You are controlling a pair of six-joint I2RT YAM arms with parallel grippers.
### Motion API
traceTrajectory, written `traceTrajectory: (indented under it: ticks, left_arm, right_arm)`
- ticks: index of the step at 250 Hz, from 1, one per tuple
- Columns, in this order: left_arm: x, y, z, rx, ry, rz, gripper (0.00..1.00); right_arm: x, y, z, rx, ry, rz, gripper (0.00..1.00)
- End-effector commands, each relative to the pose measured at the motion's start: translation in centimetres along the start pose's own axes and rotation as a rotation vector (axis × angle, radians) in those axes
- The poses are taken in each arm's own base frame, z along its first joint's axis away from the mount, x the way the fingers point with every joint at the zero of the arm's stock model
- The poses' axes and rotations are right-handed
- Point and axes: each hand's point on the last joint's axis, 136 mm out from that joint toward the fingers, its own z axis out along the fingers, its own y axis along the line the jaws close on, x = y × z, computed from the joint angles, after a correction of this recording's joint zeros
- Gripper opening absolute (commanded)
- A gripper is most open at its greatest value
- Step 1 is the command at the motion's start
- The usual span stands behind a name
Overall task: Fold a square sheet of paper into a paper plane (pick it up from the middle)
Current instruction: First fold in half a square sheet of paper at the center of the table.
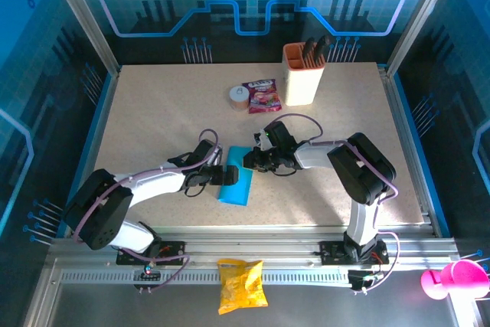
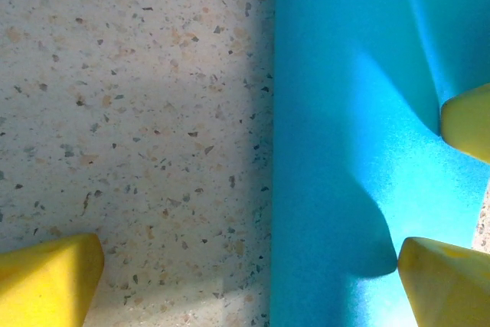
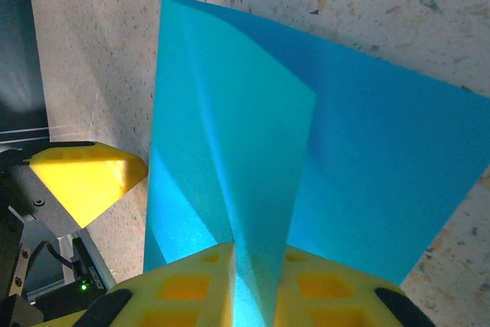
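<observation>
Both arms close: right end effector (image 3: 256,285) pinches a raised fold in the paper (image 1: 235,187), left end effector (image 2: 245,285) gapes astride its left edge.

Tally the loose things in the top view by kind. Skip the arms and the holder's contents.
Paper: 1
Snack bags: 2, pink-red bag and yellow bag
Roll: 1
Holder: 1
Pink item: 1
Total: 6
</observation>
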Motion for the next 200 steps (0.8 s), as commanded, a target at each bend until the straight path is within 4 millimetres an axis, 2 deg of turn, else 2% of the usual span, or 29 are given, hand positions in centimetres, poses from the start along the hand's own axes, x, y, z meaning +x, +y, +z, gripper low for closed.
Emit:
traceTrajectory:
  ticks: [1, 43, 61, 65, 119, 148, 200]
  left_arm:
    - [-0.1, 0.2, 0.3, -0.004, -0.005, 0.019, 1.00]
    - [0.0, 0.2, 0.2, 0.001, -0.003, 0.012, 1.00]
    - [0.0, 0.1, 0.1, 0.007, -0.004, 0.008, 1.00]
    - [0.0, 0.1, 0.1, 0.007, -0.005, 0.007, 1.00]
    - [0.2, -0.2, 0.1, 0.022, 0.008, 0.008, 1.00]
    - [0.5, -0.4, 0.1, 0.031, 0.017, 0.012, 1.00]
    - [0.7, -0.7, 0.3, 0.029, 0.030, 0.031, 1.00]
  right_arm:
    - [0.0, 0.9, -0.2, -0.017, 0.000, -0.010, 0.27]
    - [-0.6, 1.0, -2.3, 0.007, -0.054, -0.013, 0.40]
    - [-1.3, 1.4, -3.8, 0.014, -0.103, -0.013, 0.41]
    - [-0.8, 0.7, -3.9, 0.030, -0.101, -0.002, 0.42]
    - [-0.2, 0.0, -6.7, 0.129, -0.192, 0.008, 0.42]
    - [0.7, -0.4, -7.2, 0.192, -0.212, -0.001, 0.41]
    - [1.7, -0.6, -6.8, 0.220, -0.231, -0.001, 0.38]
